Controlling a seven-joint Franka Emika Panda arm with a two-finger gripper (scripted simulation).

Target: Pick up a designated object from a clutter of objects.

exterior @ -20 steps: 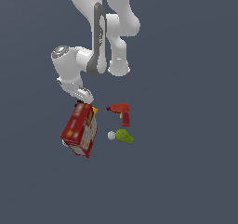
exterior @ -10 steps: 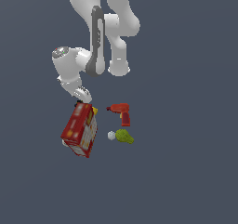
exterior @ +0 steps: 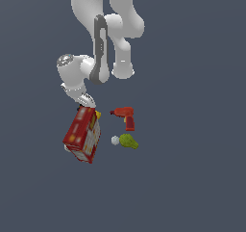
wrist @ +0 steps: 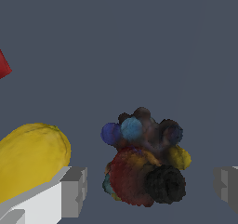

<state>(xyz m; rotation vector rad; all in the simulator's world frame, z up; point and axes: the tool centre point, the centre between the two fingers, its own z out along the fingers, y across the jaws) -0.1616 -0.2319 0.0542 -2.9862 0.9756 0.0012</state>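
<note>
Hovering low over the clutter, the pincer is spread wide, released, nothing clamped. Wrist view: the designated object, a lumpy dark thing with dark red, blue and small yellow patches, sits between the two grey fingertips, apart from both. A rounded yellow item lies just beside one finger. Exterior view: the wrist is down at the far end of the large red box, on the exterior view's left; the target itself is hidden there. Small yellow piece at the box's far corner. Red drill to the right, yellow-green pear-like item nearer, tiny white ball touching its left side.
</note>
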